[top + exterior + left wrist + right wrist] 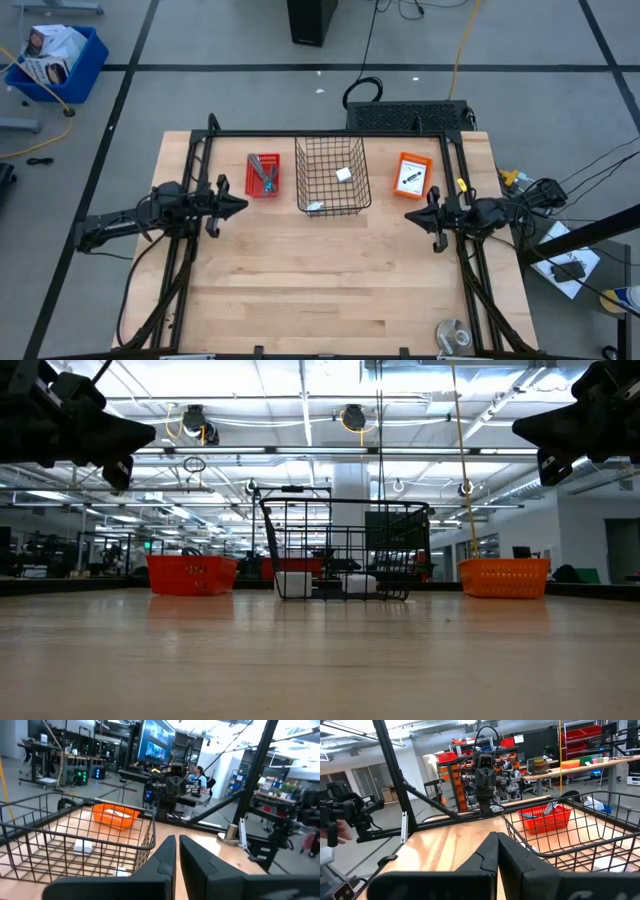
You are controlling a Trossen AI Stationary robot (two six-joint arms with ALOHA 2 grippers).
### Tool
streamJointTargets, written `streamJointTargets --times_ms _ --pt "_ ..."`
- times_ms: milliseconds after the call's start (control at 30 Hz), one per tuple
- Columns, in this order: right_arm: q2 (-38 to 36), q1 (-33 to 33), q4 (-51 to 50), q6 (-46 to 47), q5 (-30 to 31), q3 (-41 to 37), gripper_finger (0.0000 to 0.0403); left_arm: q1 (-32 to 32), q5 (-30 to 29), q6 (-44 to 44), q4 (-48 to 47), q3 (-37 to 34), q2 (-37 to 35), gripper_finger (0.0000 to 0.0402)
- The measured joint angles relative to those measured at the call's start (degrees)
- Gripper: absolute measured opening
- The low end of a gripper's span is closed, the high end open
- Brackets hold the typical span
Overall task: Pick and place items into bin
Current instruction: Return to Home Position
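A black wire basket [332,176] stands at the table's far middle with two small white blocks inside, one [344,174] mid-floor and one [314,207] at its near edge. A red bin [264,175] to its left holds a teal-blue tool and a grey metal tool. An orange bin [412,175] to its right holds a flat white printed packet. My left gripper [241,205] hovers left of the basket, shut and empty. My right gripper [411,217] hovers right of it, shut and empty. Both hang above the table in the low view.
A round silver roll [452,334] lies at the table's near right corner. Bare wood spans the near half of the table [320,290]. The black frame rails [190,250] run along both sides. People and workbenches show in the room beyond.
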Motion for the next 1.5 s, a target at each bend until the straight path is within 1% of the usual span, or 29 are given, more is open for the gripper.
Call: streamJointTargets --times_ms 67,233,400,1500 --pt "0.0 0.0 0.0 0.0 0.0 0.0 0.0000 0.0 -0.1 0.1 -0.1 0.0 0.1 0.0026" --pt "0.0 0.0 0.0 0.0 0.0 0.0 0.0000 0.0 0.7 -9.8 -0.8 0.0 0.2 0.0026" --pt "0.0 0.0 0.0 0.0 0.0 0.0 0.0000 0.0 -1.0 -14.7 -0.8 0.0 0.2 0.0026" --pt "0.0 0.0 0.0 0.0 0.0 0.0 0.0000 0.0 -1.4 -14.8 -0.7 0.0 0.2 0.0026"
